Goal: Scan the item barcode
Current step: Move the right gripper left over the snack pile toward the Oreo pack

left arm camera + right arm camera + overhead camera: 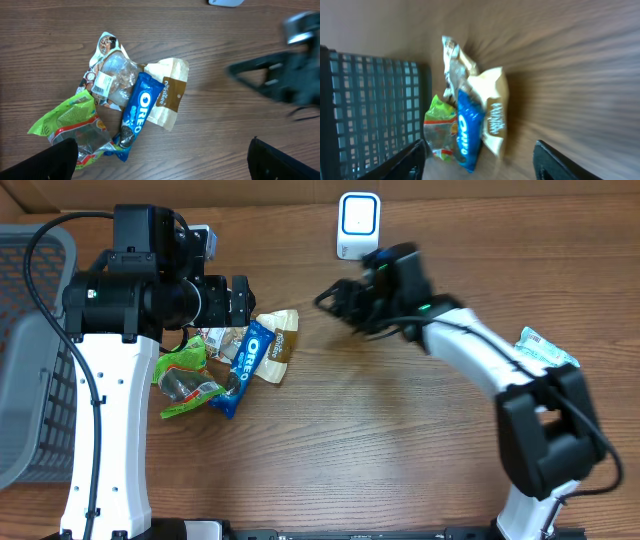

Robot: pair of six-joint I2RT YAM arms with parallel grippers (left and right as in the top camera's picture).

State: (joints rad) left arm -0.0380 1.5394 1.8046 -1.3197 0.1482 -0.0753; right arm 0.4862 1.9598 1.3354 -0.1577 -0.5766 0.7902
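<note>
Oreo packet [137, 107] on top of a snack pile [107, 85] on the desk [400, 450], ahead of and between the left fingers [50, 162], not touching, left fingers wide apart, empty, right fingers [405, 162] apart, empty, well clear of the pile, white scanner [357, 225] near the right fingers

Just under my left claw [240, 300], an Oreo pack [256, 355], beige packet [283, 340] and green bag [183, 380] lie heaped on the wooden table [380, 440]. A white scanner [357, 225] stands off to its right.

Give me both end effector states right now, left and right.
Left end effector: open, holding nothing.
Right end effector: open, holding nothing.
</note>
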